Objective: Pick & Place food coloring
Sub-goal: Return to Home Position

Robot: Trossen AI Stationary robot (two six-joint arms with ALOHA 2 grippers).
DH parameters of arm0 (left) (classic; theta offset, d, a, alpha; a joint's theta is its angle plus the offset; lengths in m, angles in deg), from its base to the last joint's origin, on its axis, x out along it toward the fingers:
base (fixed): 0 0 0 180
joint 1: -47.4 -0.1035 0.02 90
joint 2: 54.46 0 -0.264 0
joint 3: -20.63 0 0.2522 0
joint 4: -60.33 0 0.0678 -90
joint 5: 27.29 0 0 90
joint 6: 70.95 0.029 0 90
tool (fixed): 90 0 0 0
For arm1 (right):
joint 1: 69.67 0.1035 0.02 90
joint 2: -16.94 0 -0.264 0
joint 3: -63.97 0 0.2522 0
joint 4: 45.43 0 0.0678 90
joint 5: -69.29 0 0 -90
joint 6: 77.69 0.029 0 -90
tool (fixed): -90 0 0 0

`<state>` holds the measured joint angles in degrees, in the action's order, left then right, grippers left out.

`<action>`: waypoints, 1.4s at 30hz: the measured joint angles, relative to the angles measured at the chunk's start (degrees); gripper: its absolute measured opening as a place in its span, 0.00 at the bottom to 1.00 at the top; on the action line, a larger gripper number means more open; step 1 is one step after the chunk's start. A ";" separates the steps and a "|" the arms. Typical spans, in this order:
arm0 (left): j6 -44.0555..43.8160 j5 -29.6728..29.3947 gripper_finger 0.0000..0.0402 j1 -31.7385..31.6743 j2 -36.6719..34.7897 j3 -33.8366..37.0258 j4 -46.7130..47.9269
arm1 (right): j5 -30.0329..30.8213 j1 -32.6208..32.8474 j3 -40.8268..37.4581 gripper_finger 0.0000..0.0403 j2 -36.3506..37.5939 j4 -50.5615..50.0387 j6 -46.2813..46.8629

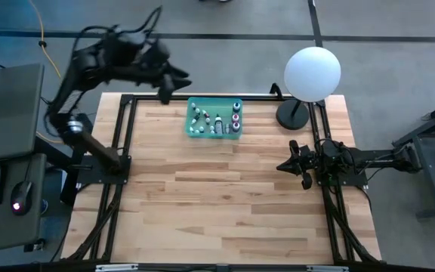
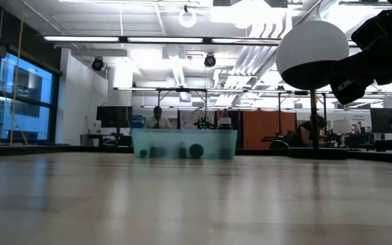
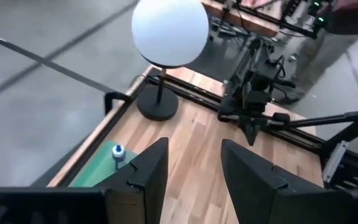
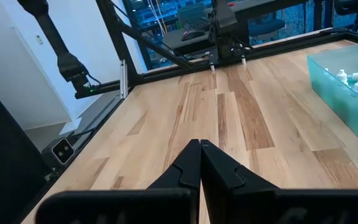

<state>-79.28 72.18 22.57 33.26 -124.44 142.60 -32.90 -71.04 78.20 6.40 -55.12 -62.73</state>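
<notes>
Homing is the step in hand, by my read, so here's the picture across the pale wooden counter [image 1: 217, 204]. Far left, the left end effector [image 3: 193, 147] hangs high over the back-left corner, fingers partly open with nothing between them. It is near the green translucent rectangular tray [image 1: 189, 133] but clear of it. In the tray, the tiny whitish-capped food coloring bottles [image 1: 216, 122] lie clustered, a couple of larger ones at its right end, and none shows loose on the wood. Further right stands the big white globe lamp [image 1: 313, 72] on its black base, apart from the tray. At the right edge, the right end effector [image 4: 199, 144] waits low by its frame, fingers pressed together, holding nothing. The next move, I'd judge, calls for the left arm to fold away toward its mount, keeping height over the tray rim, no grasp needed.
</notes>
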 joint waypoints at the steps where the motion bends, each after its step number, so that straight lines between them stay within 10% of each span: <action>1: -0.63 -2.42 0.37 1.34 -1.44 0.38 0.53 | 0.00 0.01 0.01 0.00 0.01 -0.01 0.00; 14: -9.29 -17.75 0.36 16.34 -27.89 32.04 -12.83 | 0.00 0.00 0.00 0.00 0.01 0.00 0.00; 30: -12.05 -14.63 0.36 21.52 -53.51 90.13 -62.02 | 0.00 0.01 0.02 0.00 0.01 0.00 0.00; 42: -14.62 -15.83 0.36 21.50 -66.26 108.50 -68.68 | 0.00 0.00 0.01 0.00 0.01 -0.02 0.00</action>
<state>-93.90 56.35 44.07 -32.99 -15.94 73.92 -32.90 -71.03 78.21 6.41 -55.14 -62.73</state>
